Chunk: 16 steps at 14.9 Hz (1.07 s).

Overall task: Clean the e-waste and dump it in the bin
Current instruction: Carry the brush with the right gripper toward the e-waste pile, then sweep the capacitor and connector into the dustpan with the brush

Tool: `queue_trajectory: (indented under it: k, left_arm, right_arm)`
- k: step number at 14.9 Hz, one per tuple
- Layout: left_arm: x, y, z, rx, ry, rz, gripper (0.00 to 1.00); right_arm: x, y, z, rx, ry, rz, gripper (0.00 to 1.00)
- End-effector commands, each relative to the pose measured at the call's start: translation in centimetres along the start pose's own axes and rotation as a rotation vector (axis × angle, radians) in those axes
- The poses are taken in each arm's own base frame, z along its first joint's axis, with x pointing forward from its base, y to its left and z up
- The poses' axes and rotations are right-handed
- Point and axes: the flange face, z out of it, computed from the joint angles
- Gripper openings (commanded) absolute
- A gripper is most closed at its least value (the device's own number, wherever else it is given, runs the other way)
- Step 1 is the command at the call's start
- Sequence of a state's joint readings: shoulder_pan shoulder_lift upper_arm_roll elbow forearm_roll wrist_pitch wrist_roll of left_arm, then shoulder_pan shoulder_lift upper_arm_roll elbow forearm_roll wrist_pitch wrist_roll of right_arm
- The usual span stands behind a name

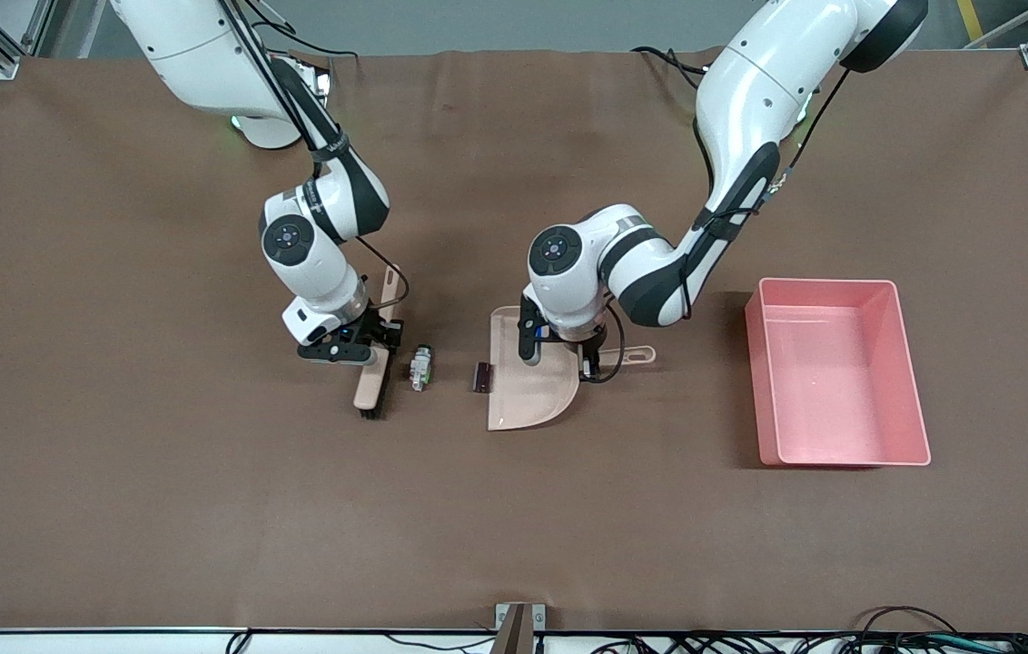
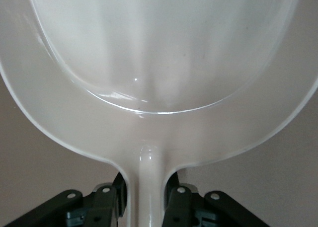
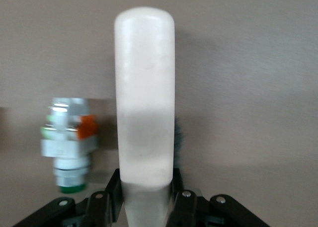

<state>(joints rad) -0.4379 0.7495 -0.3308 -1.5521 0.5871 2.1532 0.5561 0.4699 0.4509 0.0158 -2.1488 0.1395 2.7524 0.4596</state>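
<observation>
1. Brush (image 1: 378,363) lay low on the brown table (image 1: 160,509), left of centre in the front view, its dark bristles at its lower end.
2. Right gripper (image 1: 367,345) was clamped shut on the brush; in the right wrist view the fingers (image 3: 107,202) pinched the pale handle (image 3: 144,113) from both sides.
3. White e-waste piece (image 1: 421,368), with green and dark bits, sat on the table just beside the brush, between it and the dustpan (image 1: 528,381). The right wrist view showed it (image 3: 69,142) close by the brush handle, apart from it.
4. Maroon block (image 1: 481,377) lay at the straight open edge of the dustpan, just left of it in the front view; contact could not be told.
5. Dustpan sat at the middle of the front view, its open edge facing the brush and its handle (image 1: 637,356) pointing toward the bin (image 1: 909,381).
6. Left gripper (image 1: 591,359) was closed on the dustpan handle; in the left wrist view the fingers (image 2: 176,207) squeezed the handle (image 2: 146,187) where it met the pan (image 2: 159,63).
7. Pink bin stood at the right of the front view, well apart from the dustpan, toward the left arm's end of the table. Neither e-waste piece was in it.
</observation>
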Motion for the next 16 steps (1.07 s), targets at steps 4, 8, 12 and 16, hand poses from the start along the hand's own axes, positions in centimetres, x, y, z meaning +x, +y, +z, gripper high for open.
queue_trajectory:
  k: [4, 8, 12, 16]
  left_arm:
    - [0.3, 0.0, 0.1, 0.007, -0.017, 0.022, 0.21]
    - [0.3, 0.0, 0.1, 0.007, -0.017, 0.022, 0.21]
    - [0.3, 0.0, 0.2, 0.004, -0.017, 0.022, 0.21]
    - [0.3, 0.2, 0.6, -0.002, -0.019, 0.021, 0.21]
  right_arm:
    - [-0.6, -5.7, 2.0, 0.045, -0.015, -0.01, 0.0]
    - [-1.0, -8.6, 2.9, 0.067, -0.029, -0.051, 0.0]
    - [-1.3, -11.4, 2.5, 0.102, -0.069, -0.044, 0.0]
    - [-1.6, -12.7, 2.5, 0.126, -0.077, -0.041, 0.0]
